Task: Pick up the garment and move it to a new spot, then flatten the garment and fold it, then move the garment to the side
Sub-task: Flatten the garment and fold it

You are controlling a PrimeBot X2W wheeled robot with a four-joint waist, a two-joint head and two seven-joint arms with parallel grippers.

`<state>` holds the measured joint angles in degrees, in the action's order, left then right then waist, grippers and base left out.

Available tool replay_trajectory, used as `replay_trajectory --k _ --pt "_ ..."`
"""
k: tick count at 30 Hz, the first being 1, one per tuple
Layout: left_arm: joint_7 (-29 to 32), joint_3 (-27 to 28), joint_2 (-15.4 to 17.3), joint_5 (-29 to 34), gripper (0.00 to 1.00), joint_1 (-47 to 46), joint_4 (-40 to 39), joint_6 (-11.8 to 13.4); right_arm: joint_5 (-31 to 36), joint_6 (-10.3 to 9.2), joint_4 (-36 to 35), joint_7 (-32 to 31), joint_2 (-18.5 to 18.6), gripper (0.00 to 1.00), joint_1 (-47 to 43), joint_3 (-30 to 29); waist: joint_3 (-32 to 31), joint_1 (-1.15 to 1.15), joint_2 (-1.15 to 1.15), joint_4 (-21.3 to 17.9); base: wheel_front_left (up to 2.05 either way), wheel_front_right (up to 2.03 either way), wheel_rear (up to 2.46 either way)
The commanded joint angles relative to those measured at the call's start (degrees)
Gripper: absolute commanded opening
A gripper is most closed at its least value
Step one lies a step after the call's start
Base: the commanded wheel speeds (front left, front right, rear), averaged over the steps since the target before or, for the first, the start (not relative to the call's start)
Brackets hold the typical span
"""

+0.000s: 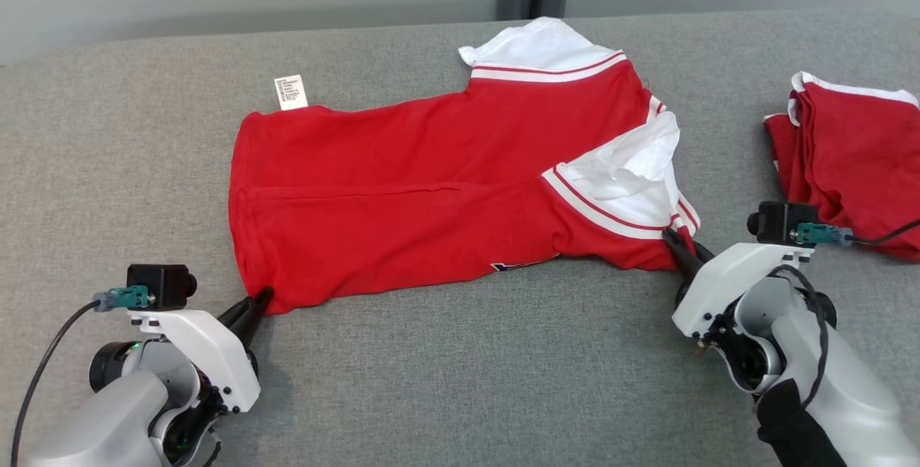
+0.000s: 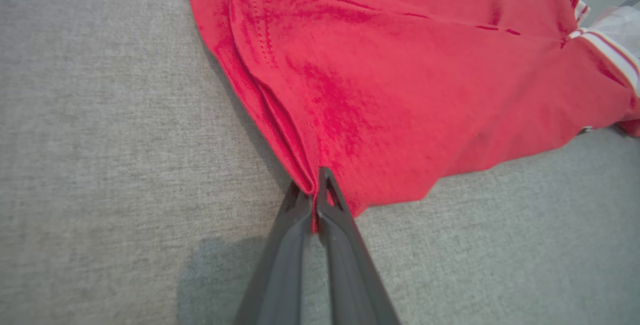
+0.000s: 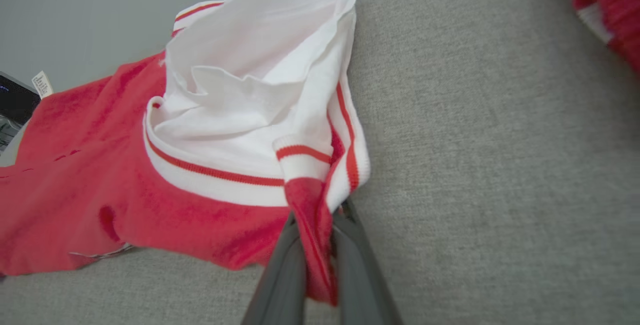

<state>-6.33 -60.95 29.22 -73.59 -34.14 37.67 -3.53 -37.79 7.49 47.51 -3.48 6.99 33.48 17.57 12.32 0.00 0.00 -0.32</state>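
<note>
Garment: our red jersey with white sleeves and striped trim (image 1: pixel 431 179) lies spread on the grey fabric-covered counter (image 1: pixel 460 381), on our left of a second red-and-white bundle of cloth (image 1: pixel 855 158) and apart from it.
Lie of the cloth: the body is mostly flat with a long crease across it. The white sleeve (image 1: pixel 632 172) on the side facing the bundle is rumpled and turned up.
Left gripper (image 1: pixel 262 298): at the hem corner farthest from the bundle, jaws pressed together and pinching the doubled red hem, as the left wrist view shows.
Right gripper (image 1: pixel 675 241): at the corner nearest the bundle, jaws pinching a fold of red cloth just below the striped trim.
Done, as we judge it: the garment looks placed at its spot and largely laid out.
In hand: with both near corners gripped, we read this as the start of a pull to smooth it, or of a first fold. We cannot tell which.
Left: tidy the sleeve, finish folding, and move the garment aside.
</note>
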Motion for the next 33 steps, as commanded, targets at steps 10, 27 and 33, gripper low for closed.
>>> replay_trajectory --k 10,27,33 --pt "1.43 -0.35 5.18 -0.32 0.0 2.65 -6.28 0.54 -5.05 0.01 -1.96 -0.94 4.29 0.0 -2.82 2.29 -3.57 0.0 0.0 0.44 0.0 0.0 0.0" --pt "5.86 -3.24 16.42 -2.23 0.0 13.64 -29.63 9.12 -15.13 0.01 -17.35 -7.2 12.64 0.0 -20.08 2.37 -10.02 0.0 0.0 0.38 0.0 0.0 0.0" --pt "7.19 -4.22 18.99 -3.08 0.0 16.22 -34.57 10.86 -14.58 0.01 -22.22 -9.96 13.07 0.0 -26.94 -1.37 -10.19 0.0 0.0 0.65 0.0 0.0 0.0"
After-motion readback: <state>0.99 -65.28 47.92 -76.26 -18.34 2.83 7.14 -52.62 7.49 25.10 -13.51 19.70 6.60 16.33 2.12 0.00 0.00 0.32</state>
